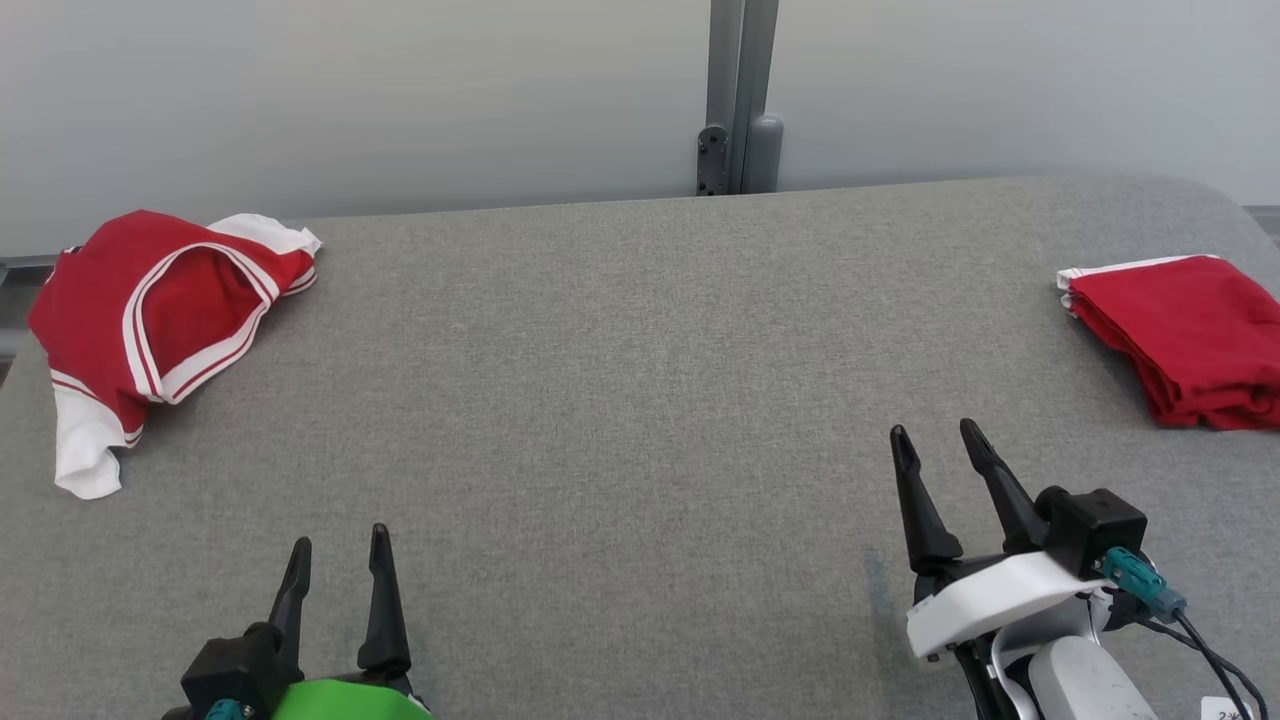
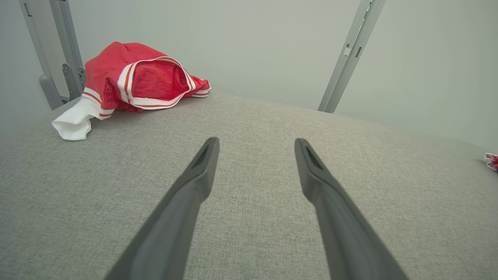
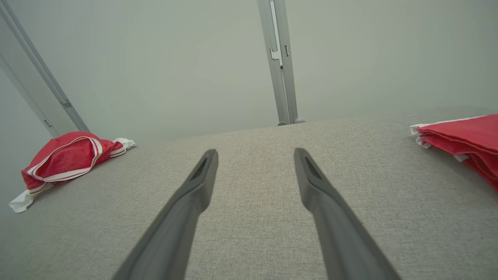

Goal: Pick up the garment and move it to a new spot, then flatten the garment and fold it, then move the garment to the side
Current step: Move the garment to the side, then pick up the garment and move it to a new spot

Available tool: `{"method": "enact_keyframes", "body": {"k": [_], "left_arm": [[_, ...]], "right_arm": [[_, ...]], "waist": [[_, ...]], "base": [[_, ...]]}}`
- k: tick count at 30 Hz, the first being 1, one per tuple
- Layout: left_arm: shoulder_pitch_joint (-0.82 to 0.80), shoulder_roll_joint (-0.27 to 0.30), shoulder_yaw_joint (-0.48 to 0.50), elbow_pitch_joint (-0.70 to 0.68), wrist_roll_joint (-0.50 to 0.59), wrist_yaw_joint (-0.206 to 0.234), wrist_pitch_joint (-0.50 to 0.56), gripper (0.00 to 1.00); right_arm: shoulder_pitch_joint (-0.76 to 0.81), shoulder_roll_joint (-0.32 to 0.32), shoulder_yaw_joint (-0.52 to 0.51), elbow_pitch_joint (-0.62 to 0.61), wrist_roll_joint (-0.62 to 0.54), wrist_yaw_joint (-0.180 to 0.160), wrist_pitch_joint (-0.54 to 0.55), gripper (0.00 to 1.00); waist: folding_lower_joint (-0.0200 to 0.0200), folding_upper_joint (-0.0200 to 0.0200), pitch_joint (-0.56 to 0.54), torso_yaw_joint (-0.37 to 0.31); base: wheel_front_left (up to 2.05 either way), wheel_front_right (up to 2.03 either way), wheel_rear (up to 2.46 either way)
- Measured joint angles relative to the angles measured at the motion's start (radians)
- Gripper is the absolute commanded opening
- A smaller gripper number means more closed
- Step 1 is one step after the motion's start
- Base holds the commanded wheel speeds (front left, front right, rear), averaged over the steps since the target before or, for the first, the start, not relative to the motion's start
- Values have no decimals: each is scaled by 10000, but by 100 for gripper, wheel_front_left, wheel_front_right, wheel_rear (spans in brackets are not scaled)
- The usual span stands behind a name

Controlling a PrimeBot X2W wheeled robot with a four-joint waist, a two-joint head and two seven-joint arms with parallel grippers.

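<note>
Garment (image 1: pixel 150 310) lies crumpled far left, well apart from left tool (image 1: pixel 341 538).

A table (image 1: pixel 640 380) covered in grey woven fabric spreads beneath and ahead of both pairs of jaws. Its far edge runs straight across, well beyond the tips, and its far corner (image 1: pixel 1205 195) rounds off ahead and to the outside of the right jaws. Behind that edge stands a plain pale grey wall (image 1: pixel 400 90), matte and unmarked. A grey metal post (image 1: pixel 738 80) rises against it, ahead and between the left jaws and the right jaws, with a small dark bracket (image 1: pixel 712 160) at its foot. In the left wrist view a second post (image 2: pixel 68 50) stands beyond the jaws, off to their left. The light is soft and even, leaving only faint shadows on the cloth.
</note>
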Motion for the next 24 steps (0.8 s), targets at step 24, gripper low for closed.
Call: {"method": "enact_keyframes", "body": {"k": [24], "left_arm": [[-266,-31,2,-125,15,69,-2,100]], "right_arm": [[0,0,136,-105,-284,0,0,100]], "waist": [[0,0,115,868]], "base": [[0,0,0]]}}
